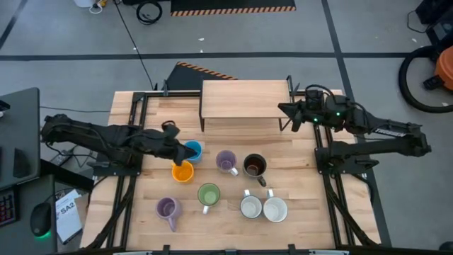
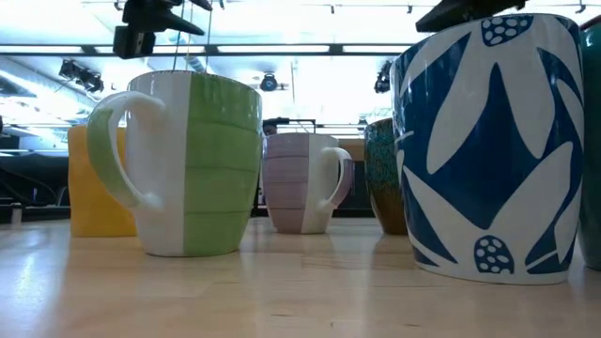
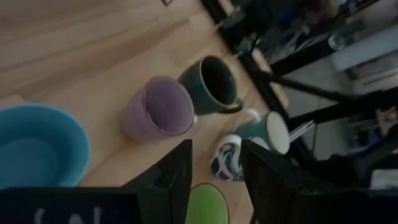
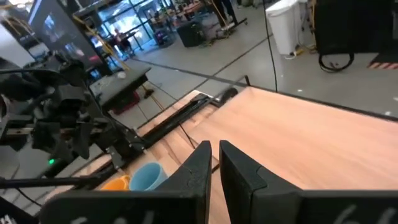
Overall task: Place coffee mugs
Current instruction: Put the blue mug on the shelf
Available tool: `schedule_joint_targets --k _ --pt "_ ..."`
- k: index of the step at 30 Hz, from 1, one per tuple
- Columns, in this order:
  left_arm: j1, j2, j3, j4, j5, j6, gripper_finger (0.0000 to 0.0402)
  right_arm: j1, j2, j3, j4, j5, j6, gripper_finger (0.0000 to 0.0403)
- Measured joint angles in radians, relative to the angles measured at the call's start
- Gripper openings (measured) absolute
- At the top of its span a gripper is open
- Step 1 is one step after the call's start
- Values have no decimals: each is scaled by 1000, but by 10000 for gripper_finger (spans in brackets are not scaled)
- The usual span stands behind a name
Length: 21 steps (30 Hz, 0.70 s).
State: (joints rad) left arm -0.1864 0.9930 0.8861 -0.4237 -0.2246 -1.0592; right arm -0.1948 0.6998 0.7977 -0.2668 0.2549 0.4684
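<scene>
Left gripper (image 1: 185, 151), jaws apart and empty, hovered at the blue mug (image 1: 193, 150), left-center of frame; right gripper (image 1: 284, 110), jaws together, waited at upper right.

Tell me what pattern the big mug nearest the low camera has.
White mug with dark blue leaf shapes, clearest in the low view.

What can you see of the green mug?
The green mug stands upright on the wooden table, opening up. Its inside is green; in the low view its glossy ceramic wall is green with faint ridges, white toward the white loop handle. It looks empty. It sits in the middle of the mug group, below the orange mug. Nothing touches it; no gripper holds it.
</scene>
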Motion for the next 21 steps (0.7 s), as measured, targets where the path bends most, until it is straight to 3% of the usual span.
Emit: schedule_joint_targets --k 12,21 --pt "96 259 274 -316 161 77 142 90 134 131 -132 69 -46 38" --pt "177 376 320 -410 248 47 142 177 217 186 -145 102 -63 38"
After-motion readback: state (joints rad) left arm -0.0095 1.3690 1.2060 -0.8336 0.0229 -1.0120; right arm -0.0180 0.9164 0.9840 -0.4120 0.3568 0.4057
